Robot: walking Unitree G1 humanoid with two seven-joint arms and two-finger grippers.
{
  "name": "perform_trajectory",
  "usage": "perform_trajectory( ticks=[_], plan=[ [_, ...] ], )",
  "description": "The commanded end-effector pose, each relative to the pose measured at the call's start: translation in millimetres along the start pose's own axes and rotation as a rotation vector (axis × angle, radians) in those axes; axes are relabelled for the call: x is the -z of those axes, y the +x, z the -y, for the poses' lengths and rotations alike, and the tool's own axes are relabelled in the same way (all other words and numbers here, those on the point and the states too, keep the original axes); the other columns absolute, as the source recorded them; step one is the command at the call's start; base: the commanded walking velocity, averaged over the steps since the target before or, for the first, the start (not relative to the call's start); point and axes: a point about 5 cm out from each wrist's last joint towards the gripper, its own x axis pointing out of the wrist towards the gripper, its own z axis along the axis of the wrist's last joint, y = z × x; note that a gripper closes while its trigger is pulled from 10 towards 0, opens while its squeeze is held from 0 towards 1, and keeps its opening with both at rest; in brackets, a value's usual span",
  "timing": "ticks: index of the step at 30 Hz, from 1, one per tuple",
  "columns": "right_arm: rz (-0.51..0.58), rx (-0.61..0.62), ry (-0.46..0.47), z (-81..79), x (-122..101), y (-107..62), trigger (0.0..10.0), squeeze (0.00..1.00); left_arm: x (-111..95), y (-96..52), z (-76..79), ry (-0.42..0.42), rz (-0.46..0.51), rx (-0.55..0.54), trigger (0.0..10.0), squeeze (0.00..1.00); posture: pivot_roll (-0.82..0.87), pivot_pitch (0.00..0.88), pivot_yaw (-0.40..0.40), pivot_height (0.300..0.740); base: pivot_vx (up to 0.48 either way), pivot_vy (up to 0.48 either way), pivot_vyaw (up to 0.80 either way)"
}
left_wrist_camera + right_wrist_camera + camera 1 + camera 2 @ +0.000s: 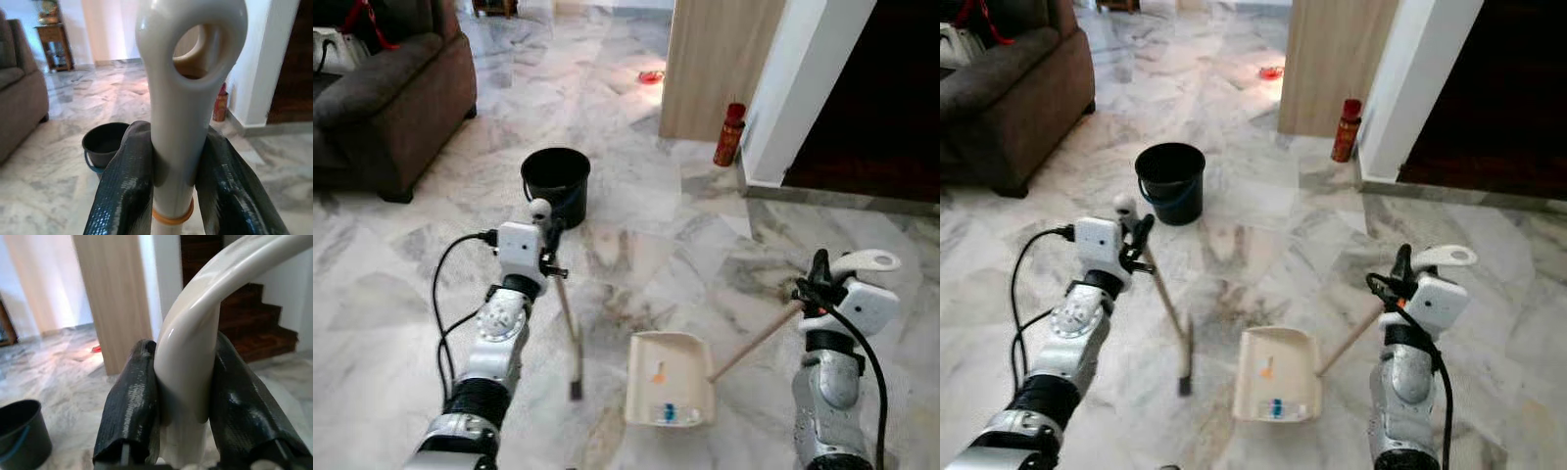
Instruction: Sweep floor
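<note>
Marble floor (636,215), glossy and veined in grey and white, spread across the whole room. At the robot's far left sat a brown upholstered sofa (391,93) with a rounded armrest. Ahead rose a light wood-grain panel (720,59) beside a white pillar (808,83), with dark steps beyond. A round black plastic bucket (556,183) with a blue handle stood on the floor in front of the left arm. A small red bottle (729,134) stood upright at the foot of the pillar.

On the floor between the two arms lay a cream plastic dustpan (668,392), a shallow scoop holding a small orange scrap and a blue one. Its long tan handle slanted up to the right gripper (183,396), whose black textured fingers (129,416) were clamped on the curved cream grip at the handle's end.

Just left of the dustpan stood a broom (570,328), its thin tan stick nearly upright with a small dark head on the floor. The left gripper (176,176) was clenched around the broom's cream top, just under the oval hanging hole and above an orange ring.
</note>
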Motion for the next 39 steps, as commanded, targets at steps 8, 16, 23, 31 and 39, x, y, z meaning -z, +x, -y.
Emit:
perform_trajectory(
  ticks=[8, 16, 23, 31, 39],
  plan=[
    [0.039, 0.016, -0.001, 7.0, -7.8, 2.2, 10.0, 0.0, -9.6, 4.3, 11.1, -0.007, 0.05, 0.036, 10.0, 0.0, 0.05, 0.091, -0.024, 0.74, 0.0, 0.362, -0.12],
    [0.042, 0.007, -0.008, 5.7, -9.0, 3.1, 10.0, 0.0, -8.1, 2.7, 14.0, -0.015, 0.048, 0.038, 10.0, 0.0, 0.06, 0.084, -0.03, 0.74, 0.0, 0.36, 0.0],
    [0.038, -0.003, -0.004, 2.6, -8.1, 2.4, 10.0, 0.0, -6.7, 0.9, 14.1, -0.017, 0.042, 0.038, 10.0, 0.0, 0.06, 0.084, -0.033, 0.74, 0.0, 0.357, 0.0],
    [0.04, -0.016, -0.008, 0.9, -8.8, 2.8, 10.0, 0.0, -6.5, 0.0, 12.1, -0.012, 0.04, 0.029, 10.0, 0.0, 0.06, 0.091, -0.036, 0.74, 0.0, 0.352, 0.0],
    [0.038, -0.01, -0.007, 2.5, -9.2, 2.7, 10.0, 0.0, -5.7, -1.2, 11.8, -0.015, 0.037, 0.023, 10.0, 0.0, 0.06, 0.101, -0.04, 0.74, 0.0, 0.348, 0.0]
  ],
)
